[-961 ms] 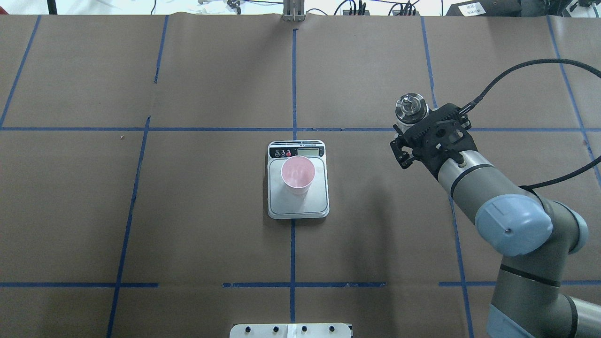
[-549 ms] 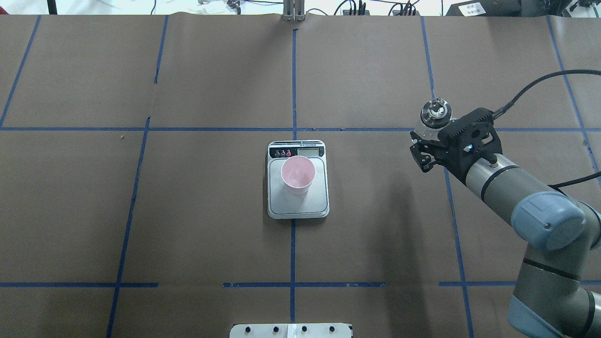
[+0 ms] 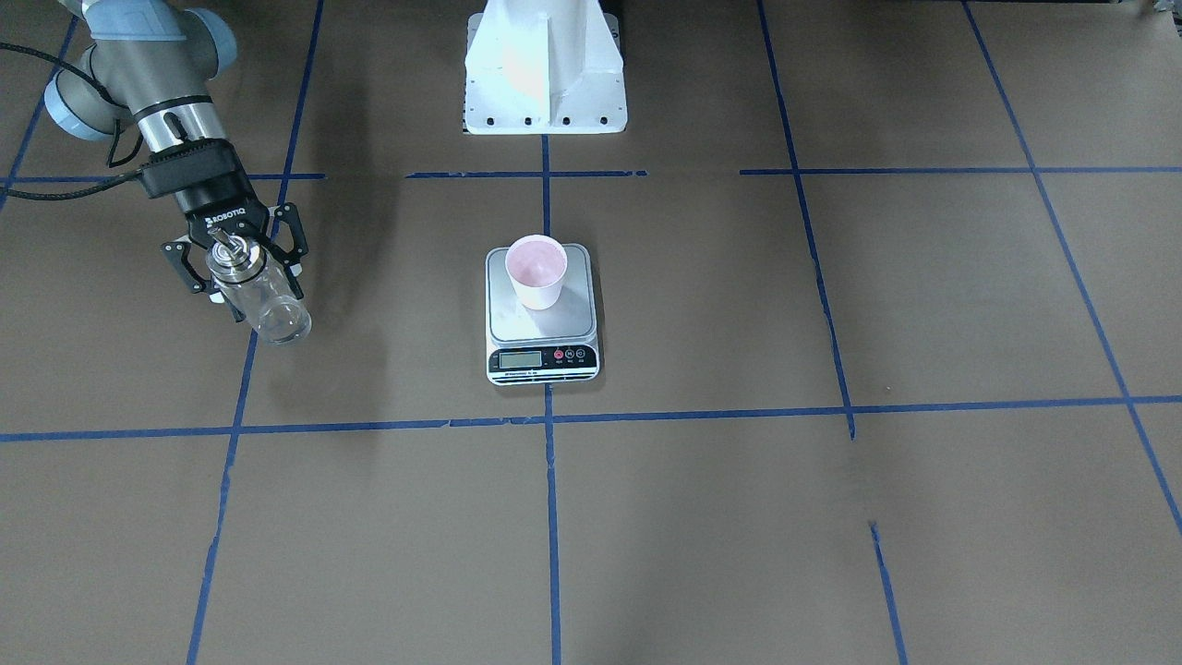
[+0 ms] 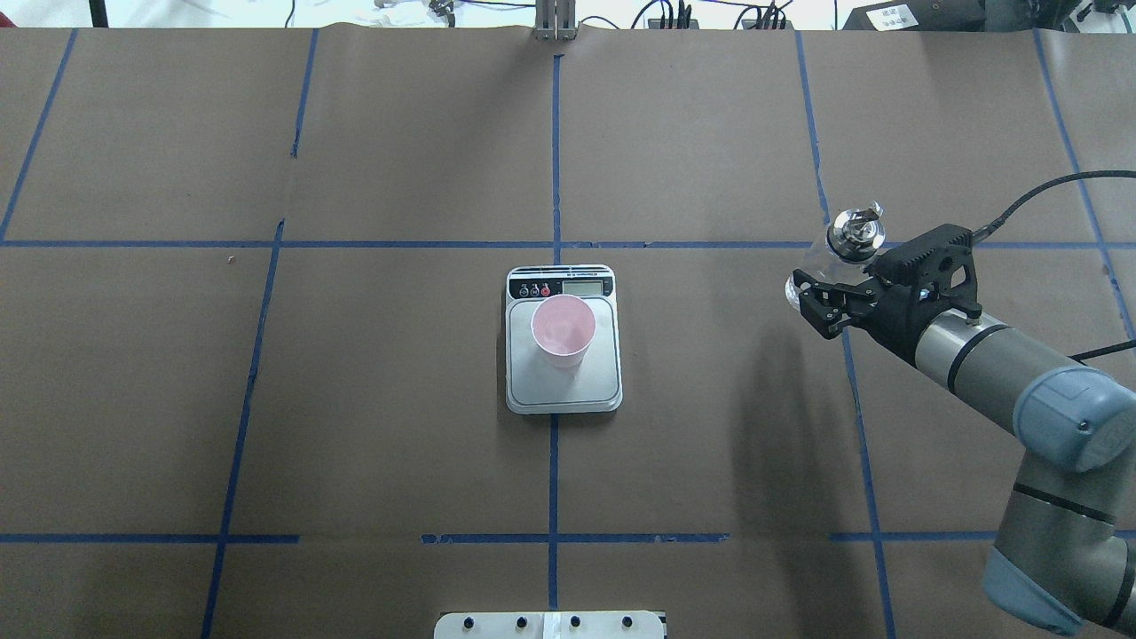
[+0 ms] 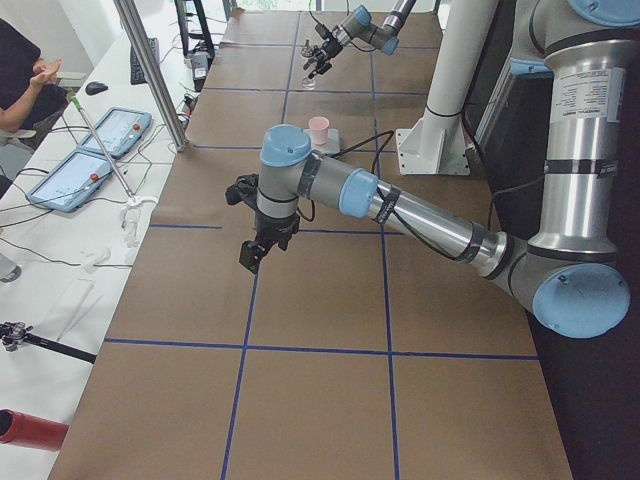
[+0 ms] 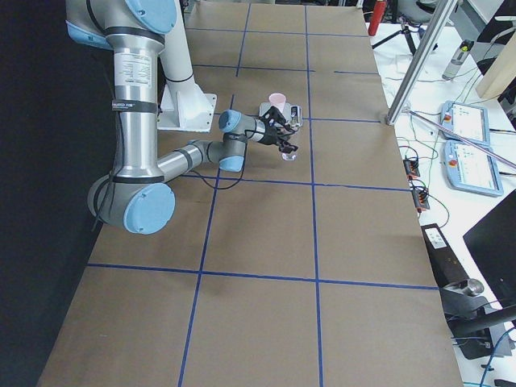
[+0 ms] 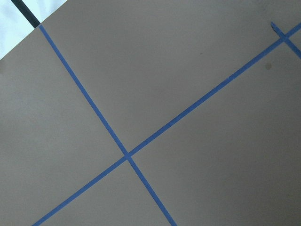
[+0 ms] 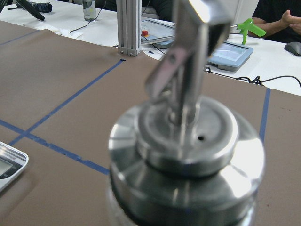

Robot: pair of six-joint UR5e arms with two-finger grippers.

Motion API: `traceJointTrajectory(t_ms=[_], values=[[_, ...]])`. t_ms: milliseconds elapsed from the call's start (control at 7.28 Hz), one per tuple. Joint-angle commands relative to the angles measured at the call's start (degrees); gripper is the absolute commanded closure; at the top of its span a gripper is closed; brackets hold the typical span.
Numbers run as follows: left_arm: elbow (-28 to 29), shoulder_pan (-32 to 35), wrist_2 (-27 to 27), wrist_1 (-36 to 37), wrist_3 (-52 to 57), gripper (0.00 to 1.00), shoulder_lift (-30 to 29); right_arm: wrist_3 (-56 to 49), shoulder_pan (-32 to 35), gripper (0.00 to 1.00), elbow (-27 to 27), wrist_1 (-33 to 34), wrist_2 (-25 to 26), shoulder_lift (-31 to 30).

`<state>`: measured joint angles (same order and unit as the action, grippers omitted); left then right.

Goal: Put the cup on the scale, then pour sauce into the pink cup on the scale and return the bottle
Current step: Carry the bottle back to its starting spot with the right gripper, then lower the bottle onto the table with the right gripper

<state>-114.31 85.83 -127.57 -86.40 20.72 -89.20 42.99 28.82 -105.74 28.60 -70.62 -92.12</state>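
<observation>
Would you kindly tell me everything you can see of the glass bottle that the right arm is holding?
The bottle is a clear glass cylinder with a shiny metal collar and a small angled metal pour spout. Its contents cannot be made out. The right gripper is shut on its upper body, holding it at a tilt near a blue tape line, well apart from the scale. Its base is clear of the table.

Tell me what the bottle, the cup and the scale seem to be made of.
The bottle looks like clear glass: one sees through its body. Its collar and spout mirror light: polished metal. The cup is matte pale pink, probably paper or plastic. The scale has a dull silver platform, likely steel.
</observation>
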Motion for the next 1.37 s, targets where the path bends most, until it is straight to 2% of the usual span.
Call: traceJointTrajectory(t_ms=[0,412,687,1236], values=[[0.05,0.04,0.04,0.09,-0.07,0.0,-0.1,0.6,0.53,1.0,0.53,-0.21,-0.92,-1.31],[-0.12,0.04,0.04,0.09,-0.07,0.0,-0.19,4.28,2.02,1.0,2.72,-0.3,-3.38,-0.79],[-0.13,0.12,0.04,0.0,-0.07,0.0,-0.28,5.52,5.26,1.0,4.66,-0.47,-9.6,-0.34],[-1.01,0.12,0.3,0.0,-2.35,0.0,-0.8,5.52,5.28,1.0,6.68,-0.56,-9.62,-0.17]])
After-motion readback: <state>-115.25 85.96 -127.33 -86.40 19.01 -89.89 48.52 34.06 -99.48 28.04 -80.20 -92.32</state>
